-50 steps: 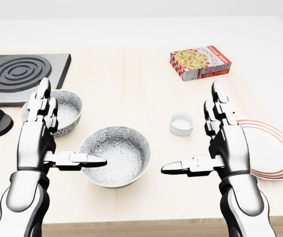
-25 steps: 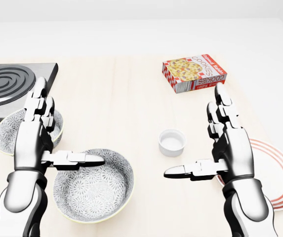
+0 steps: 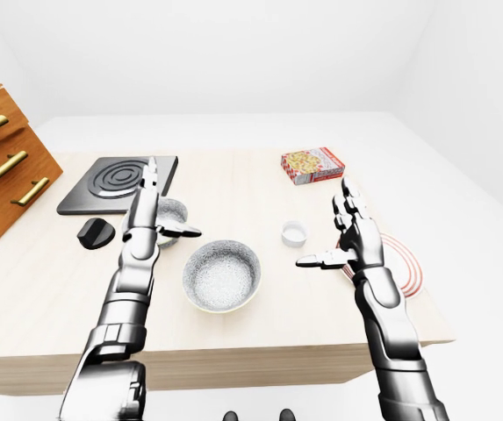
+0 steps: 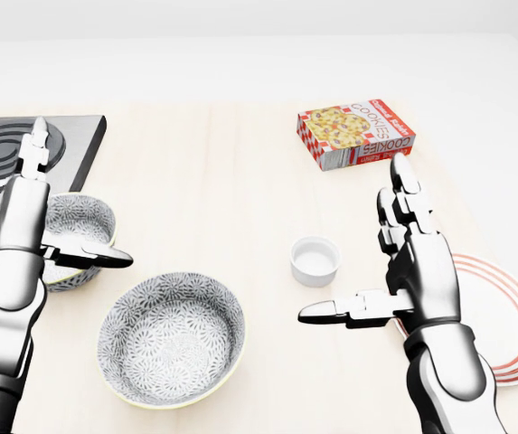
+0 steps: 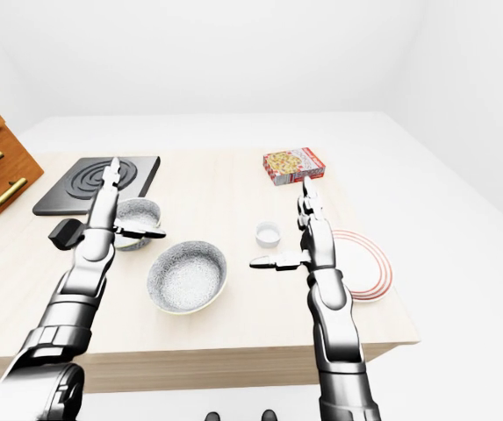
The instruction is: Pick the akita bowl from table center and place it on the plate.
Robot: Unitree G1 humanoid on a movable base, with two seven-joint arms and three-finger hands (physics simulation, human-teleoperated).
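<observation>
- Both hands were open, fingers spread, gripping nothing: left hand [image 4: 19, 240] over the smaller bowl [image 4: 82, 221], right hand [image 4: 417, 271] near the plate [image 4: 504, 316].
- The bowl [image 4: 173, 339] sat untouched, near the table's [image 4: 222, 181] center, set back from the edge nearest the robot.
- Risk: the look-alike smaller bowl might be grabbed instead; carrying the bowl across could knock the cup [image 4: 315, 260].

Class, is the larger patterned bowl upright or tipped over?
Upright: the bowl sits on its base, its rim level and its empty inside facing up.
</observation>
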